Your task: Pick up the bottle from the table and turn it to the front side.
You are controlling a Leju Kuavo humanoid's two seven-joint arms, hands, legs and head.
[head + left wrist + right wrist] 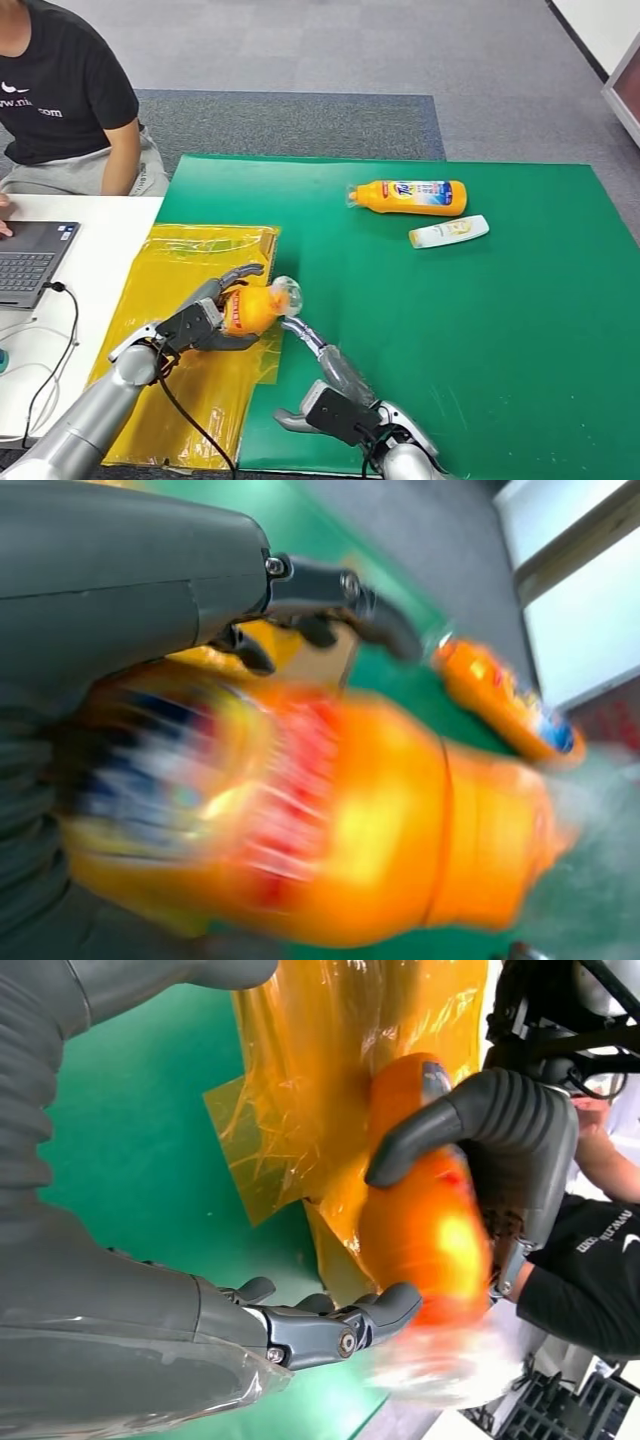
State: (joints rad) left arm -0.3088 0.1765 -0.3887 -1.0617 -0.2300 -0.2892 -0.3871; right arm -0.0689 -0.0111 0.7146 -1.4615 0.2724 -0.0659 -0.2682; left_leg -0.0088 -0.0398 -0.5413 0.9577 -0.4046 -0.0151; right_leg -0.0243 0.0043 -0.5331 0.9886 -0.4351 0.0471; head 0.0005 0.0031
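Person (60,110): seated at far left beside white desk, one hand at laptop (30,262); not engaged with robot.

Yellow plastic sheet (189,400): laid flat across seam between white desk and green worktop (490,350), partly under held item.

Left robot hand (204,322): clamped on orange bottle (256,308), fingers wrapped round labelled body, thumb over near side. Confirmed in left wrist view, where bottle (340,830) ran blurred beneath the fingers.

Orange bottle: held on its side above edge of yellow sheet, seemingly clear of worktop, clear cap end pointing toward the right arm. Red and multicoloured label visible on body; blur made it impossible to tell whether front or back faced up.

Right robot hand (332,385): fingers apart, nothing gripped; extended fingers reached to cap end of bottle, touching or just short of it. In right wrist view, fingertips (392,1305) lay right against the orange body near the cap.

Second orange bottle (411,196) and white bottle (449,231): lying side by side farther back on worktop, well apart from both hands, untouched.

Step judged: pick-up done, turning stage in hand. Next move judged to call for rolling bottle about its long axis, right fingers assisting at cap end, without loosening left grip; slip of smooth body a risk.
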